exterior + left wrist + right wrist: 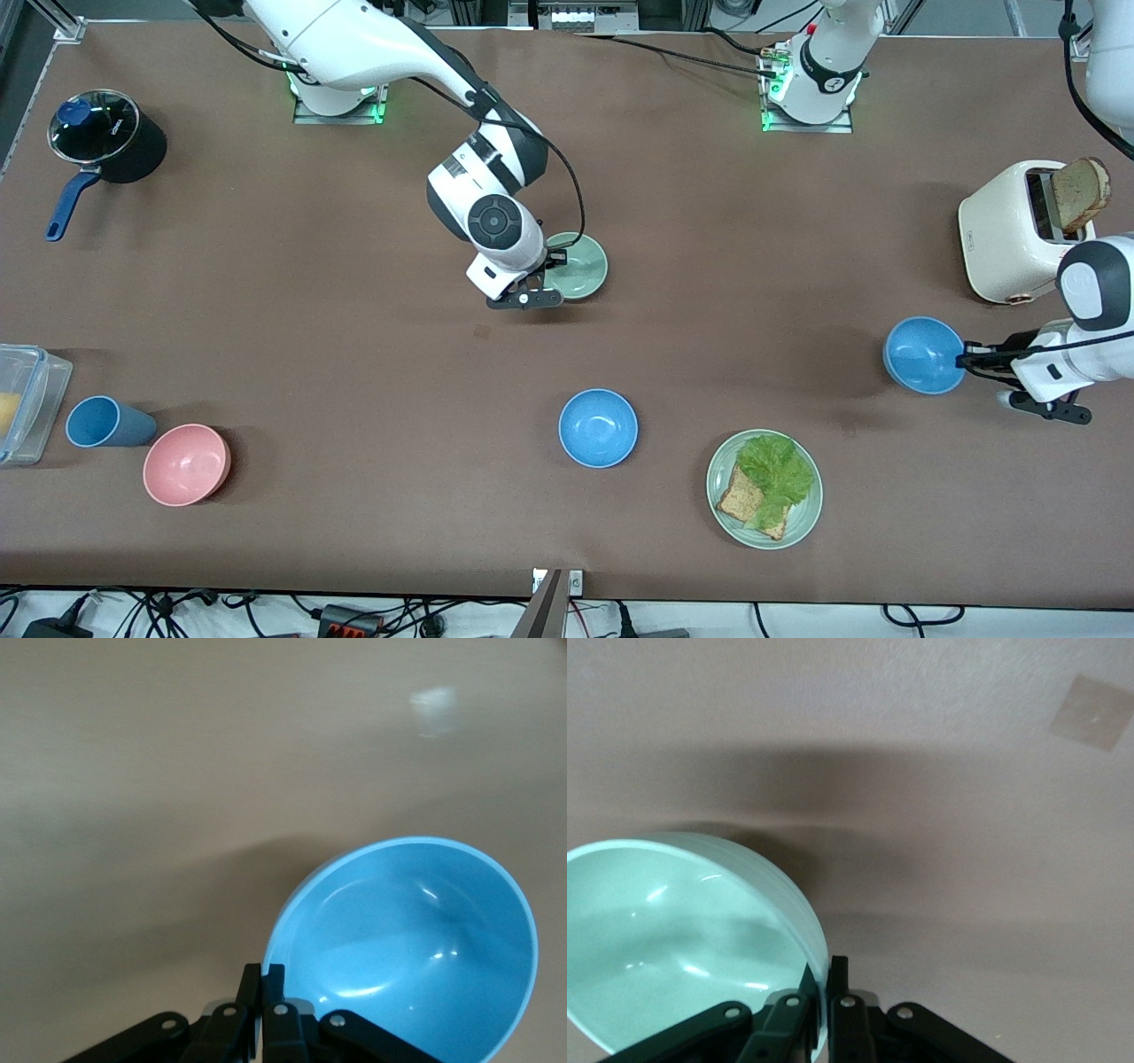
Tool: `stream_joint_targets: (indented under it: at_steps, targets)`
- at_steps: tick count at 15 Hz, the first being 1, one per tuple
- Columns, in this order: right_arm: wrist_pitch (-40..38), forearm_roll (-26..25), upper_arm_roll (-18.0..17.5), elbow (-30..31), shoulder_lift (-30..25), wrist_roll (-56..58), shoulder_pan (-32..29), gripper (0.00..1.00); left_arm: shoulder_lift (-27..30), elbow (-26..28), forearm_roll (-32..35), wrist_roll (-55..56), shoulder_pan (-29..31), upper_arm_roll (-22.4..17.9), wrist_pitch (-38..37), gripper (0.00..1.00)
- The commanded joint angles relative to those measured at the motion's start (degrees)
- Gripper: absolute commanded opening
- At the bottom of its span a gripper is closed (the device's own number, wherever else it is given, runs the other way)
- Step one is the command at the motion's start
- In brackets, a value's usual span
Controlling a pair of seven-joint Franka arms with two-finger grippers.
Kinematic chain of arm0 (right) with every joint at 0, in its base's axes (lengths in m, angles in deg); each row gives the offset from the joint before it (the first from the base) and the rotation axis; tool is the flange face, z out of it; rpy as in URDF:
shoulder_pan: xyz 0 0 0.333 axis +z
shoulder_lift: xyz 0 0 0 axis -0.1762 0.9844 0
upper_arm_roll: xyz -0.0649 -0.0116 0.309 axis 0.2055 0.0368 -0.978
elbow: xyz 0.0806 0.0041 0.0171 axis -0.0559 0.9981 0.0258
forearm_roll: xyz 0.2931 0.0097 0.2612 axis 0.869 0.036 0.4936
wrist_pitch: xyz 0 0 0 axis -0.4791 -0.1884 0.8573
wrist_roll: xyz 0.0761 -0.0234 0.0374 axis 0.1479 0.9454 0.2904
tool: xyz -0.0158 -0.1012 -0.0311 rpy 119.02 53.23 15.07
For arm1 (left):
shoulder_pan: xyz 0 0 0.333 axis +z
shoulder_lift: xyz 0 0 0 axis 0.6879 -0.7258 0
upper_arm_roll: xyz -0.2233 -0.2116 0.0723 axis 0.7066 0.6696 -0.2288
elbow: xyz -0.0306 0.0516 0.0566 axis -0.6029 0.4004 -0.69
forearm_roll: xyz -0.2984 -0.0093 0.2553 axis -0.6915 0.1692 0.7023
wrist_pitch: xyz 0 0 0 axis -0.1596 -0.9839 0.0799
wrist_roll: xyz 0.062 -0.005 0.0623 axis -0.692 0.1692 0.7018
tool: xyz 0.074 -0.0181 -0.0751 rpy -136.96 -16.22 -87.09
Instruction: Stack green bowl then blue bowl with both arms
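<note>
Both bowls gripped, neither stacked yet. Left gripper [964, 358] is clamped on the rim of the small sky-blue matte bowl [923, 354], held tilted over the table near the left arm's end. Right gripper [547, 276] pinches the rim of the small pale mint-green matte bowl [580, 264], mid-table. Likely next: set green down flat, then bring blue over and into it.

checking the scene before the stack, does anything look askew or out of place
Both held bowls hang tilted: the green bowl pinched at its rim by the right end effector, the blue bowl by the left end effector. No spills.
</note>
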Motion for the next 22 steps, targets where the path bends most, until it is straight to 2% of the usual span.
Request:
stream_joint_targets:
  at_steps: [1, 2, 3, 4, 5, 7, 10, 13, 17, 20, 22]
  targets:
    - [-0.47, 0.79, 0.54, -0.75, 0.38, -1.16, 0.6, 0.0, 6.68, 0.85, 0.02, 8.42, 0.26, 5.69, -6.93, 0.0]
    - [-0.47, 0.79, 0.54, -0.74, 0.38, -1.25, 0.6, 0.0, 8.09, 0.85, -0.15, 12.98, 0.35, 8.15, -9.39, 0.0]
    - [-0.47, 0.87, 0.54, -0.92, 0.29, -2.03, 0.69, 0.4, 9.06, 1.03, -0.59, 17.29, 0.44, 10.78, -11.33, 0.0]
    - [-0.3, 0.79, 0.54, -1.35, 0.03, -2.73, 0.69, 0.99, 9.85, 1.38, -1.64, 20.64, 0.87, 13.16, -12.39, 0.0]
    - [-0.65, 0.79, 0.54, -2.14, -0.84, -2.48, 0.34, 1.0, 10.3, 1.73, -3.56, 23.63, 0.88, 14.66, -13.1, 0.0]
    - [-3.97, 0.0, 0.89, -3.02, -5.93, -2.39, -1.15, 1.0, 10.47, 2.34, -7.96, 28.83, 0.44, 15.63, -13.46, 0.0]
    - [-10.91, -0.36, 3.0, -7.76, -11.91, -1.69, -6.15, 1.0, 10.83, 2.78, -7.97, 39.0, 0.18, 21.33, -12.67, 0.0]
    - [-18.9, -1.23, 3.97, -15.75, -13.42, -0.9, -12.82, 1.0, 10.57, 4.54, -7.89, 49.82, -0.88, 26.61, -8.03, 0.0]
    - [-26.39, -4.66, 4.06, -22.88, -13.42, 9.87, -22.49, 1.0, 10.39, 9.45, -7.89, 61.34, -7.1, 27.33, 1.72, 0.0]
    - [-26.93, -4.4, 4.15, -23.16, -14.56, 18.33, -28.82, 1.0, 9.78, 12.36, -7.89, 67.59, -11.59, 27.33, 8.58, 0.0]
    - [-27.63, -4.05, 5.28, -22.81, -17.44, 24.47, -31.29, 1.0, 8.37, 12.45, -7.8, 71.63, -14.75, 27.33, 11.75, 0.0]
